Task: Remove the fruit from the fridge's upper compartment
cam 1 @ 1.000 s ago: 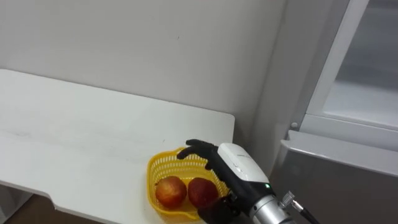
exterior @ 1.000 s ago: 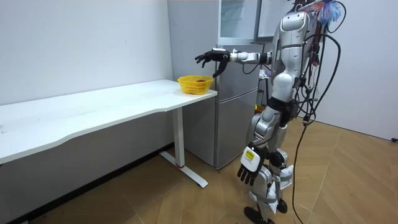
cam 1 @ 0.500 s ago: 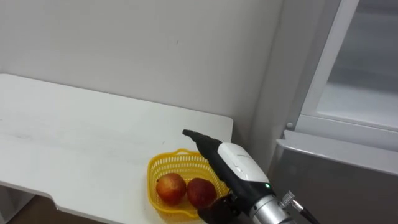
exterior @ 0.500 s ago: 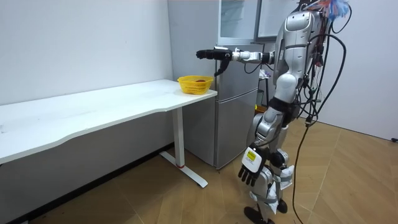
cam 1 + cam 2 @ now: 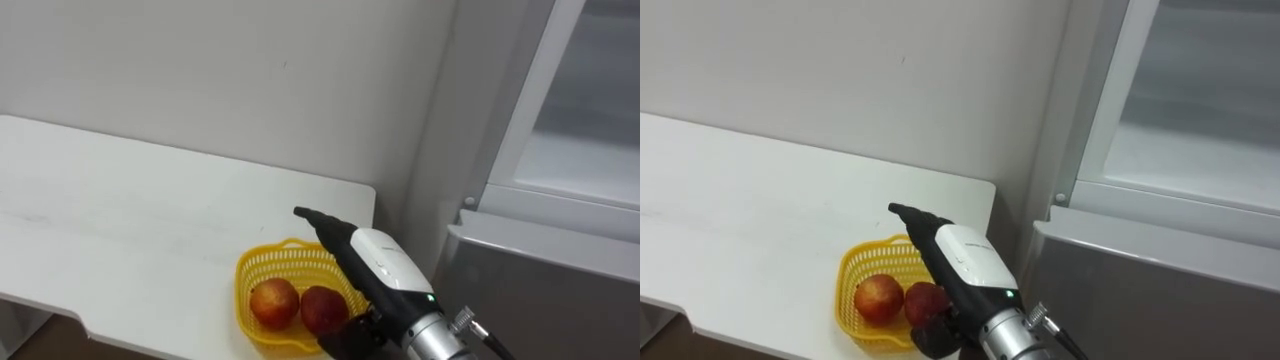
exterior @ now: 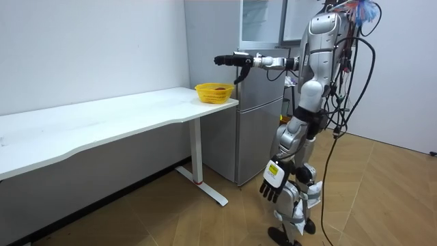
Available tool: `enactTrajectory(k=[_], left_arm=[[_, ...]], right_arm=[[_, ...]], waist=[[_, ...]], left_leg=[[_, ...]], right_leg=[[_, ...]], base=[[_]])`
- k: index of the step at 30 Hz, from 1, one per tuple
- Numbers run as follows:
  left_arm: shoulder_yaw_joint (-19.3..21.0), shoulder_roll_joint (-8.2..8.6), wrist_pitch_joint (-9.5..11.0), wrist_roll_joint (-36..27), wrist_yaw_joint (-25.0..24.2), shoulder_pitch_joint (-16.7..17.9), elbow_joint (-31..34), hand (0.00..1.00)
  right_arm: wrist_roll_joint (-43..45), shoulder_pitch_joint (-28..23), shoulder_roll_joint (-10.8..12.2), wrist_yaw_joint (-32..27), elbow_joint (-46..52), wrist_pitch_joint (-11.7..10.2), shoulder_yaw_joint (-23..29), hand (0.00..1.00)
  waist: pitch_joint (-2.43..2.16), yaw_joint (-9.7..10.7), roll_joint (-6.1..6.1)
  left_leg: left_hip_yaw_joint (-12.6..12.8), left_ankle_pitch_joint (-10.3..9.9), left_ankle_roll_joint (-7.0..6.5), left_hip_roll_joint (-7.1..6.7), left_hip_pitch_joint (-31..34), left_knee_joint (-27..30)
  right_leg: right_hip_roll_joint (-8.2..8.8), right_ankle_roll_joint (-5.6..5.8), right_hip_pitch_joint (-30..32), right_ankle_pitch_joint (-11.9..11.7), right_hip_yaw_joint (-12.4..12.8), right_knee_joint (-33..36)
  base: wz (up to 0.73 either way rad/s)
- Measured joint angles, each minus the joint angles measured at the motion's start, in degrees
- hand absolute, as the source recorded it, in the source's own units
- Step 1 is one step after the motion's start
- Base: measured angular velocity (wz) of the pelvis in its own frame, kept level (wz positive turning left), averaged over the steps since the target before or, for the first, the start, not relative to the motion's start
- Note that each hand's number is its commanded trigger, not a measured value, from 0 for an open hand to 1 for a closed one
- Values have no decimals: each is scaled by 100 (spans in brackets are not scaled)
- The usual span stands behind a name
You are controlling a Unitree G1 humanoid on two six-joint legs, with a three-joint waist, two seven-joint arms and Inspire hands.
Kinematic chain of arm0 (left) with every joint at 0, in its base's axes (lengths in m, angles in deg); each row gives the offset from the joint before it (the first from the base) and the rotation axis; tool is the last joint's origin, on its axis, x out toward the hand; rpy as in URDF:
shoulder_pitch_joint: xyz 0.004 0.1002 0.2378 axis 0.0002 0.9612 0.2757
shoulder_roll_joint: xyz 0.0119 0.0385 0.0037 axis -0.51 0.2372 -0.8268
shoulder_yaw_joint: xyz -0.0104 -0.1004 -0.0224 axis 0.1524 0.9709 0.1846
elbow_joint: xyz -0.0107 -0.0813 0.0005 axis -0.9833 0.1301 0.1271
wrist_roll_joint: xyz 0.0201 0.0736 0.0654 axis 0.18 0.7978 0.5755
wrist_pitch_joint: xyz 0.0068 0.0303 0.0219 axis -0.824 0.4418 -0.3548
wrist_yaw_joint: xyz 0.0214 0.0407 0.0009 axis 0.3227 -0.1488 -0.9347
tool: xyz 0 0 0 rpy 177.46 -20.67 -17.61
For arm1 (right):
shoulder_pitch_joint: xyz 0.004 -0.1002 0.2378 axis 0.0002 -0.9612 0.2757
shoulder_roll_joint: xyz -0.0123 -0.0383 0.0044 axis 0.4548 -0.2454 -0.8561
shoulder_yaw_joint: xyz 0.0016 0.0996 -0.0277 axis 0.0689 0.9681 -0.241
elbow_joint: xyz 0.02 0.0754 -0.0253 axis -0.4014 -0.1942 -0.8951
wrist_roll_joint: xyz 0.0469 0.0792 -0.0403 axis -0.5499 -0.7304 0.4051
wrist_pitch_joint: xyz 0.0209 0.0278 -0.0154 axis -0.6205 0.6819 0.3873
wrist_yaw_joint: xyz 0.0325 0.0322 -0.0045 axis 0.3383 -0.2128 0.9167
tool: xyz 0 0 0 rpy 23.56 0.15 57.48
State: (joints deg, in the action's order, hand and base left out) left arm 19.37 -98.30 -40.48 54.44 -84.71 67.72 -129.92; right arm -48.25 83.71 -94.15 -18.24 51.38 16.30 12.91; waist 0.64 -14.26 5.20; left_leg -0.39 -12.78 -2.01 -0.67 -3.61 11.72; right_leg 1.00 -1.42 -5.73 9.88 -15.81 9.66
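Note:
A yellow basket (image 5: pixel 258 264) stands at the right end of the white table (image 5: pixel 130 210) and holds two red apples (image 5: pixel 274 303) (image 5: pixel 320 308). My right hand (image 5: pixel 375 262) reaches in from the lower right and hovers above the basket, fingers straight and pointing towards the wall, holding nothing. The same open hand (image 6: pixel 229 60) is stretched out level over the basket (image 6: pixel 214 92) in the room view. To my right, the upper fridge compartment (image 5: pixel 590 100) stands open with a pale interior. My left hand (image 6: pixel 271 184) hangs relaxed at my side.
The grey lower fridge door (image 5: pixel 540 290) is closed, just right of the table's end. A plain wall (image 5: pixel 250 80) runs behind the table. I stand on the wooden floor (image 6: pixel 382 198) in front of the fridge, beside the table's end.
The right hand's fingers, bent down over the basket a second ago, have straightened out level. Nothing has visibly moved over the last half second.

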Motion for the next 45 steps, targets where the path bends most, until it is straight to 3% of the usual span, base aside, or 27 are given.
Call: enactTrajectory(k=[6,10,15,20,25,29,35,41,45], left_arm=[[-1,59,0,-2,-6,55,22,0],[5,68,14,5,31,125,11,0],[18,186,65,-3,43,199,-2,0],[15,189,78,-7,117,178,-12,0],[12,198,108,6,200,84,-20,0],[11,196,154,2,201,64,-9,0],[5,200,220,-8,197,59,-67,0],[9,220,245,-5,198,141,-46,0],[30,229,243,4,194,210,-51,0]], right_arm=[[-350,-14,-2,86,575,-2,41,0],[-513,-98,-2,129,1142,-66,190,0],[-866,-520,-10,48,1610,-209,583,0],[-1019,-786,-8,-151,1864,-280,731,0],[-1027,-1094,-8,-255,2206,-300,863,0],[-1186,-1133,-9,-329,2489,-348,1042,0],[-1272,-1320,-2,-506,2594,-529,1239,0],[-1217,-1656,-3,-704,2638,-640,1715,0],[-1230,-1888,18,-890,2779,-641,2165,0]], waist=[[29,182,-68],[20,366,-106],[-36,491,-243],[-19,610,-323],[-73,840,-383],[-91,953,-415],[-64,1070,-440],[-58,1147,-429],[-73,1338,-451]], left_leg=[[7,0,-2,0,-23,-3],[18,0,-2,2,-33,-19],[39,0,-3,6,-109,-43],[208,-2,0,39,-103,-42],[220,-2,2,40,-90,-64],[252,-1,1,43,-127,-38],[357,-2,3,64,-325,-130],[494,-22,11,93,-319,-138],[508,-21,12,96,-277,-143]], right_leg=[[-3,2,-13,1,51,-7],[-13,2,-23,1,56,-7],[-1,3,-58,1,141,0],[-4,2,-14,1,166,4],[-15,2,-7,1,170,10],[-12,2,-19,1,204,10],[-41,2,-125,1,336,9],[-96,-2,-64,-6,472,16],[-102,-5,-6,-8,496,29]], base=[[-2],[0],[-4],[-13],[0],[-4],[-9],[-12],[-2]])
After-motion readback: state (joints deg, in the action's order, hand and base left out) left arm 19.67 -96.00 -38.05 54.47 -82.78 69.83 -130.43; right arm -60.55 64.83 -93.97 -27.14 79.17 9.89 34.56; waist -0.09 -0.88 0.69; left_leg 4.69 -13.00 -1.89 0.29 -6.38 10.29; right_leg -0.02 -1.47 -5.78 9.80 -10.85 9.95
